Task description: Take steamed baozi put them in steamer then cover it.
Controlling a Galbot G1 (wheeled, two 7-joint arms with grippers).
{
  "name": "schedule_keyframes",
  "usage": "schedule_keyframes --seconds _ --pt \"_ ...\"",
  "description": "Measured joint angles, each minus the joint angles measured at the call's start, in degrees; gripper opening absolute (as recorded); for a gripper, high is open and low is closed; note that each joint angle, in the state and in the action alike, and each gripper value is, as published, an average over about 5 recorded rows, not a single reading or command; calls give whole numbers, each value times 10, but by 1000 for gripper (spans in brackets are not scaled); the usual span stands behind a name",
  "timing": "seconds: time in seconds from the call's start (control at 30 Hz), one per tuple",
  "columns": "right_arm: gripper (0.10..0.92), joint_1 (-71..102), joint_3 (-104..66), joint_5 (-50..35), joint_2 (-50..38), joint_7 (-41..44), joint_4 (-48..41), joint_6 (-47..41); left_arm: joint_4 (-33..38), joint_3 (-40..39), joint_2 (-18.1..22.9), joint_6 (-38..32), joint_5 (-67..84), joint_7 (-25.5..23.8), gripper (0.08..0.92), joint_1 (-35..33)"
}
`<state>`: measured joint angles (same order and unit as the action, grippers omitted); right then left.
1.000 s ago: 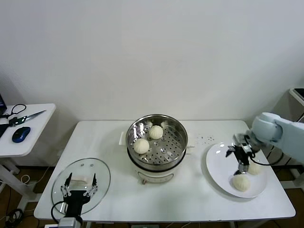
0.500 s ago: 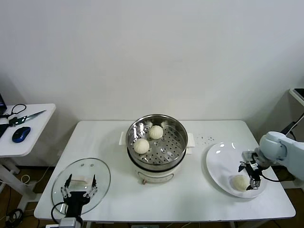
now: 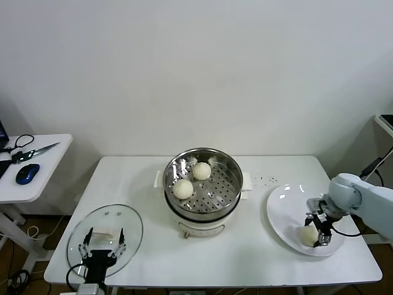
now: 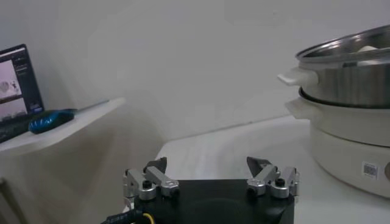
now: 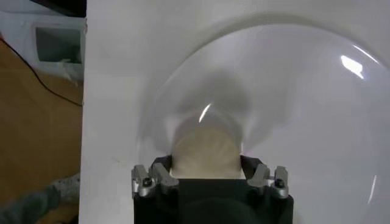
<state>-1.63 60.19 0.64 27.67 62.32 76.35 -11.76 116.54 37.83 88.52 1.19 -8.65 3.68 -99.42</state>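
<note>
The steel steamer (image 3: 228, 165) stands on its white pot base mid-table and holds two baozi (image 3: 183, 188) (image 3: 201, 170); it also shows in the left wrist view (image 4: 347, 67). My right gripper (image 3: 318, 232) is down on the white plate (image 3: 284, 212), open, its fingers either side of a baozi (image 3: 306, 235). In the right wrist view that baozi (image 5: 206, 146) fills the gap of the right gripper (image 5: 206, 163) near the plate's rim (image 5: 292, 91). No other baozi shows on the plate. My left gripper (image 3: 102, 241) waits open over the glass cover (image 3: 128, 222), and shows open and empty in its wrist view (image 4: 207, 165).
A side table (image 3: 43, 161) at the far left carries a blue mouse (image 3: 27, 174) and scissors (image 3: 34, 152). Dark specks (image 3: 264, 180) lie on the table between steamer and plate. The plate sits close to the table's right front edge (image 5: 85, 122).
My right gripper has come down from above the plate and shifted towards its front rim, now straddling a baozi. The second plate baozi is no longer visible. The left arm has not moved.
</note>
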Motion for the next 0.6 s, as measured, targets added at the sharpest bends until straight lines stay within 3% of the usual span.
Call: schedule_keyframes --seconds 0.27,0.6 --pt "662 -65 37 -4 14 12 -7 38 2 0 -1 -3 1 0 823 -7" --pt "669 -292 152 18 108 42 -22 225 6 -4 -4 -4 2 0 823 -13"
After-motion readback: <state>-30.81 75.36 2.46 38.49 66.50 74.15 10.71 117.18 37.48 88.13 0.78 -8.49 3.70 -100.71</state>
